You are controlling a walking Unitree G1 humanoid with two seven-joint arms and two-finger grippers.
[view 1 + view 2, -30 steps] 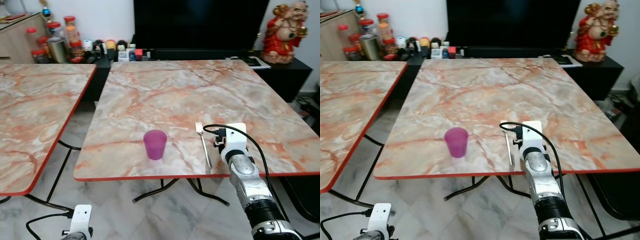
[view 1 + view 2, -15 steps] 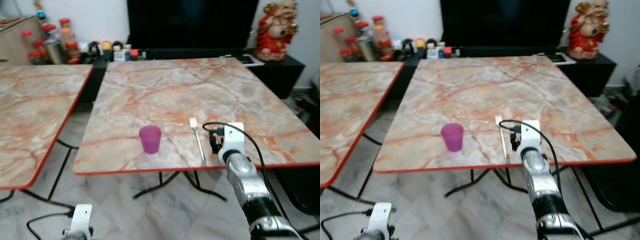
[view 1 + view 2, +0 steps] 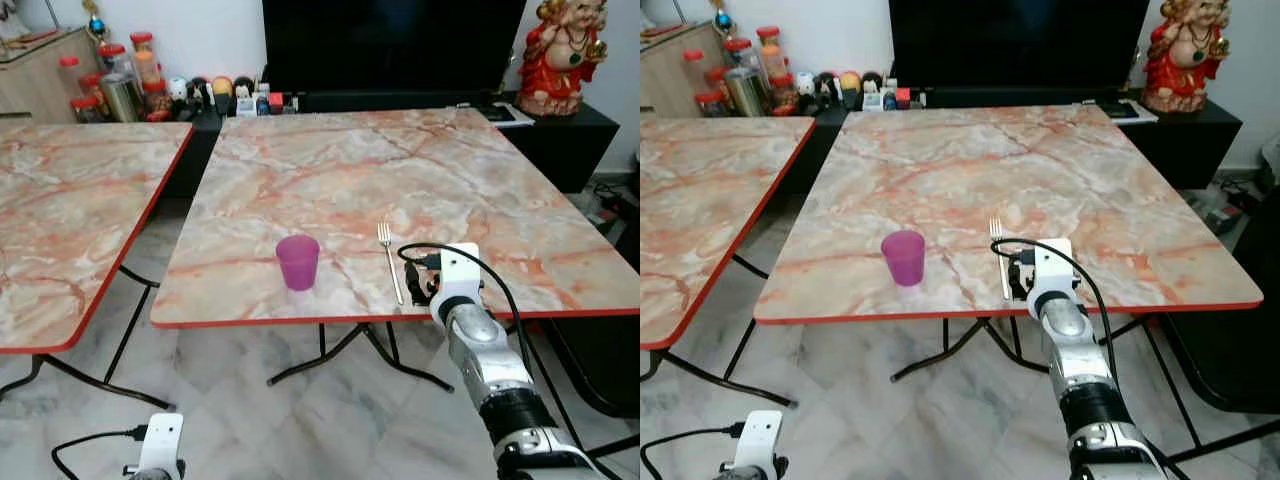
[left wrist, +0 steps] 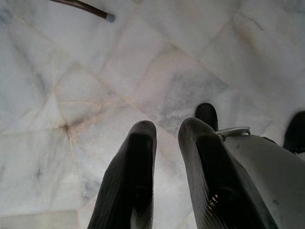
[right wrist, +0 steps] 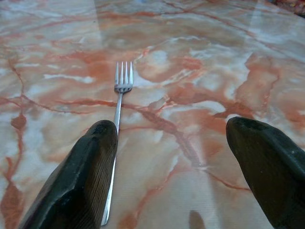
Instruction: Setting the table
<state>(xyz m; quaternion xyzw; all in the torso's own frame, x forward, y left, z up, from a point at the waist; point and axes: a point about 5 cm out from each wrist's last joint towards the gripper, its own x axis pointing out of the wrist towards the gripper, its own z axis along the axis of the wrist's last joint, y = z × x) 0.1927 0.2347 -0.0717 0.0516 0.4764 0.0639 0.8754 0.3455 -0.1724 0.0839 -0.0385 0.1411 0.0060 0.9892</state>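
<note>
the fork [image 3: 389, 262] lies flat on the marble-patterned table [image 3: 480, 190], near its front edge, with the tines pointing away from the robot and the handle running back toward the red rim. its long axis runs nearly straight fore and aft, tilted only slightly. the right gripper [image 5: 176, 167] sits at that front edge, just to the right of the fork's handle end; in the right wrist view its two black fingers are spread wide, and the fork handle passes just beside the inner face of one finger [image 5: 78, 176], so the fork lies off to one side of the gap rather than centred in it. whether that finger touches the handle cannot be told. the purple plastic cup [image 3: 297, 262] stands upright to the left of the fork, well apart from it. the right arm is by far the nearer one; the left gripper [image 4: 164, 157] hangs low over the marble floor tiles [image 4: 71, 71], fingers close together with a narrow gap, holding nothing. no brand, label or readable writing can be made out on the fork, cup or table
</note>
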